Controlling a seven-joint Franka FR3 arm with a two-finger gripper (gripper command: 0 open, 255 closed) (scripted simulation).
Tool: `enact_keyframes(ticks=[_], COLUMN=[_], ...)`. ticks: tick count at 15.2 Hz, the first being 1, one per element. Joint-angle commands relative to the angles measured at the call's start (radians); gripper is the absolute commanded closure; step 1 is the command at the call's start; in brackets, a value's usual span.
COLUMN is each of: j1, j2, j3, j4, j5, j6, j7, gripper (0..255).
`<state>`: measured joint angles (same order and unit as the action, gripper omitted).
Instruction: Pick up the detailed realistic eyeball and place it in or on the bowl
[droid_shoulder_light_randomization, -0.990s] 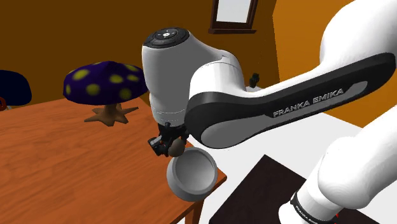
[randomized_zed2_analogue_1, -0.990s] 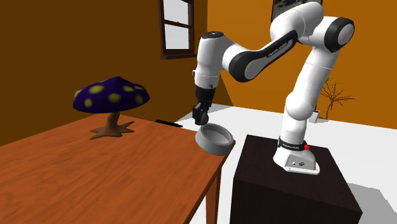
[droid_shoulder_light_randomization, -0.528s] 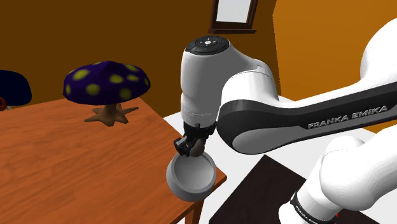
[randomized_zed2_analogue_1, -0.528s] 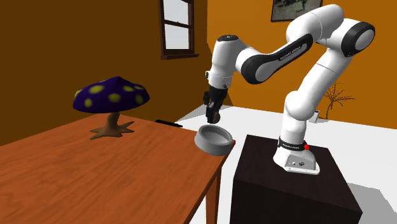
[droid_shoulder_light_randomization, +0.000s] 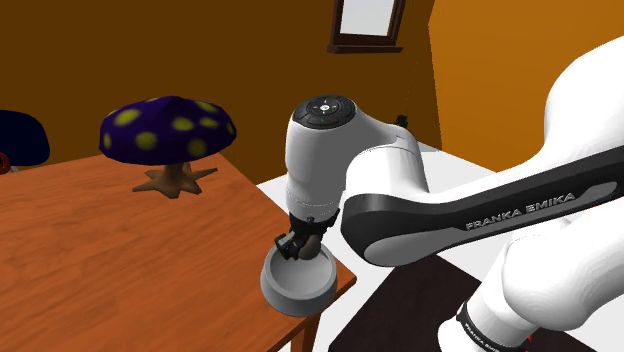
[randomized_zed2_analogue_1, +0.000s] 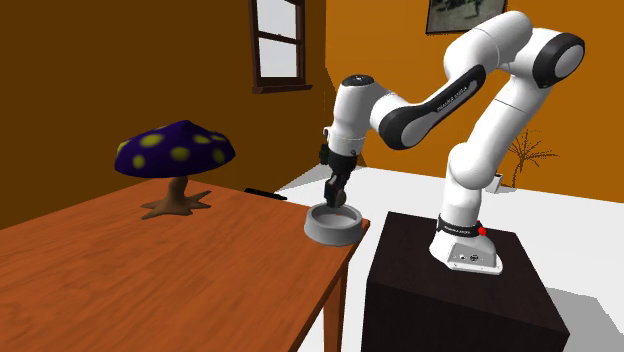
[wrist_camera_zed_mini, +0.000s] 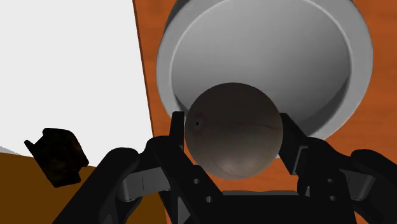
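A dull brownish-grey ball, the eyeball (wrist_camera_zed_mini: 233, 129), sits clasped between my black fingers (wrist_camera_zed_mini: 176, 135). My gripper (droid_shoulder_light_randomization: 301, 244) is shut on it and hangs just over the grey bowl (droid_shoulder_light_randomization: 296, 285), which stands at the near corner of the wooden table (droid_shoulder_light_randomization: 120, 260). In the second exterior view the gripper (randomized_zed2_analogue_1: 335, 195) dips into the mouth of the bowl (randomized_zed2_analogue_1: 333, 227). Through the wrist camera the bowl's (wrist_camera_zed_mini: 267, 44) hollow lies straight beyond the eyeball.
A purple mushroom with yellow spots (droid_shoulder_light_randomization: 167, 130) stands at the table's far side. The dark stand (randomized_zed2_analogue_1: 455, 290) sits close to the table's corner. A small dark object (wrist_camera_zed_mini: 56, 156) lies on the white floor (wrist_camera_zed_mini: 70, 70) beside the table edge.
The arm has carried the eyeball sideways from beside the bowl to above it, then lowered it toward the bowl's mouth. The bowl now sits flatter on the table.
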<state>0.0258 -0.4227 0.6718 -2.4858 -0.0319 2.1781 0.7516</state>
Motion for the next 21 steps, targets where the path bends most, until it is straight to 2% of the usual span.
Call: enact_keyframes(ticks=[1,10,11,16,20,21], j1=[-0.007,-0.012,-0.012,-0.012,0.023,0.024], j2=[0.018,0.030,0.030,0.030,-0.039,-0.039], j3=[0.012,0.020,0.020,0.020,-0.007,-0.007], j4=[-0.015,-0.026,-0.026,-0.026,0.052,0.052], j5=[-0.009,-0.016,-0.016,-0.016,0.025,0.024], j6=[0.031,0.052,0.052,0.052,-0.087,-0.087], j7=[0.014,0.025,0.025,0.025,-0.007,-0.006], gripper=[255,255,0,0,0,0])
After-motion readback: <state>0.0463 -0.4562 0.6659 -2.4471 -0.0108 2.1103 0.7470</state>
